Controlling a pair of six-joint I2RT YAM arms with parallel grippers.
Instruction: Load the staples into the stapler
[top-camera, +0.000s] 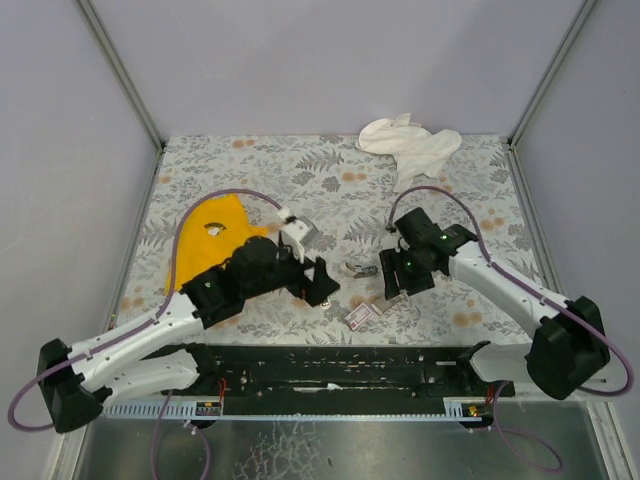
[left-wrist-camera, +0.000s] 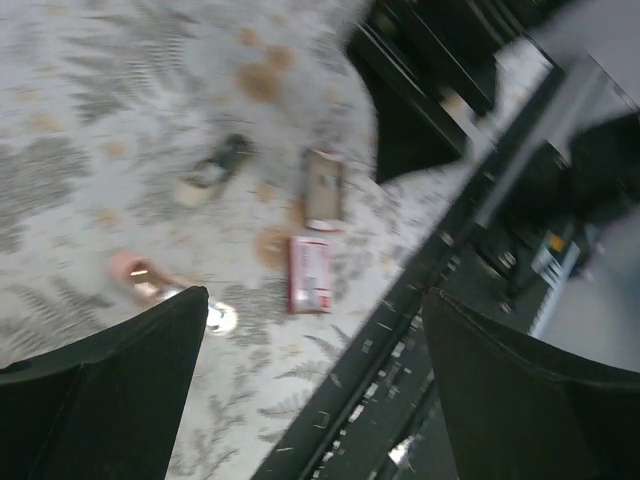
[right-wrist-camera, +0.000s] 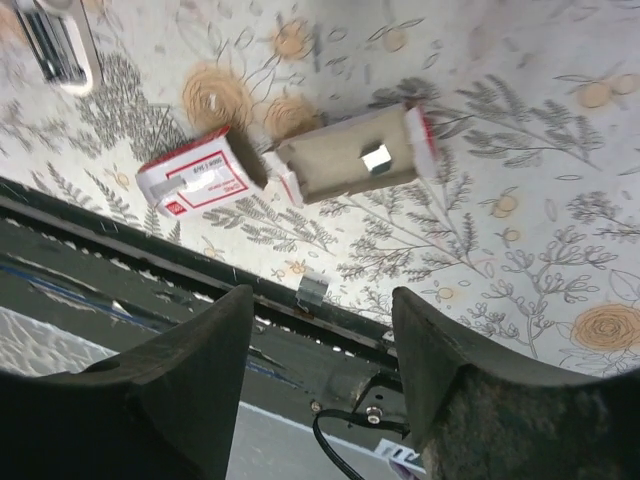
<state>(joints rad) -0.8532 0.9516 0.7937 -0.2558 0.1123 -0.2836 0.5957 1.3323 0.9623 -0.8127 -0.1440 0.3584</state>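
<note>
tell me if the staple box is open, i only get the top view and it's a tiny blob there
observer: yes, the right wrist view shows the tray slid out of the sleeve and lying beside it
operator: any staples in the tray
observer: only one small silvery bit shows near its middle
operator: either gripper holding something
observer: no, the wrist views show the left gripper and the right gripper open, with nothing between the fingers
</note>
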